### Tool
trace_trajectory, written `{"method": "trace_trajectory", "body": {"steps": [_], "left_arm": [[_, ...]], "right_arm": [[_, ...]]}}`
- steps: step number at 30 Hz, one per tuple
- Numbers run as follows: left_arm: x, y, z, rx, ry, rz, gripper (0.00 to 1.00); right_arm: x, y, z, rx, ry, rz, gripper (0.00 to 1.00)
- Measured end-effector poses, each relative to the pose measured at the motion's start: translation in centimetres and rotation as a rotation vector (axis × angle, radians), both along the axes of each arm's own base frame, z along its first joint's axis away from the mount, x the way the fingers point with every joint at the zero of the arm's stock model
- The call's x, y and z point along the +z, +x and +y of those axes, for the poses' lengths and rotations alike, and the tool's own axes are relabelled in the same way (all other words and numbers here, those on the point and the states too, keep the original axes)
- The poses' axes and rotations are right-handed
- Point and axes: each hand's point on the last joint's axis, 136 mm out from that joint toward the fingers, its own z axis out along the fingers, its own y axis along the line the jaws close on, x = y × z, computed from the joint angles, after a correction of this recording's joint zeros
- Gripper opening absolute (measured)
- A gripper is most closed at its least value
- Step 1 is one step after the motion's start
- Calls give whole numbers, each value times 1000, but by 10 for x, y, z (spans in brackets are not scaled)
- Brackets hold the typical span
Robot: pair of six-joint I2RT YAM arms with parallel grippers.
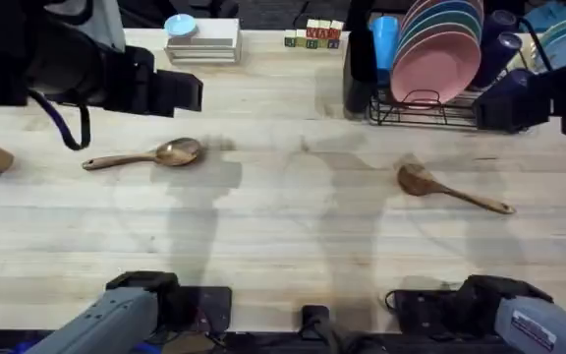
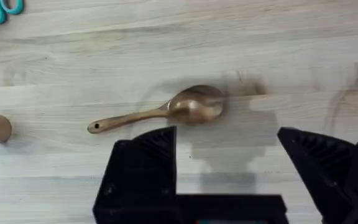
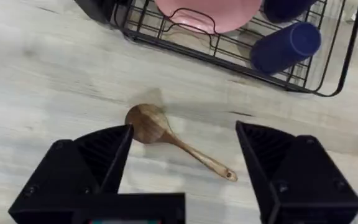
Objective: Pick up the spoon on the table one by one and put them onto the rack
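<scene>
— On the desk (image 1: 283,236), where do the spoons lie?
— One spoon (image 1: 145,155) lies toward the left edge, bowl pointing right. The other spoon (image 1: 450,189) lies toward the right edge, just in front of the rack (image 1: 425,110) at the far edge.
— And the arms?
— The left gripper (image 2: 229,168) hangs above the first spoon, fingers spread wide. The right gripper (image 3: 185,168) hangs over the second, spread wide as well; neither touches a spoon.
</scene>
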Motion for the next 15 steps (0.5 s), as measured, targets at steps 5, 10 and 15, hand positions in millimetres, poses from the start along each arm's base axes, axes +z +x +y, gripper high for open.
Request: {"method": "trace_trajectory", "body": {"steps": [5, 10, 15], "left_arm": [[0, 0, 0, 0, 0, 0, 993], [0, 0, 0, 0, 0, 0, 993], [0, 0, 0, 1, 0, 0, 993]], "right_arm": [[0, 0, -1, -4, -3, 1, 993], [0, 0, -3, -13, -15, 0, 993], [0, 0, -3, -13, -15, 2, 993]]}}
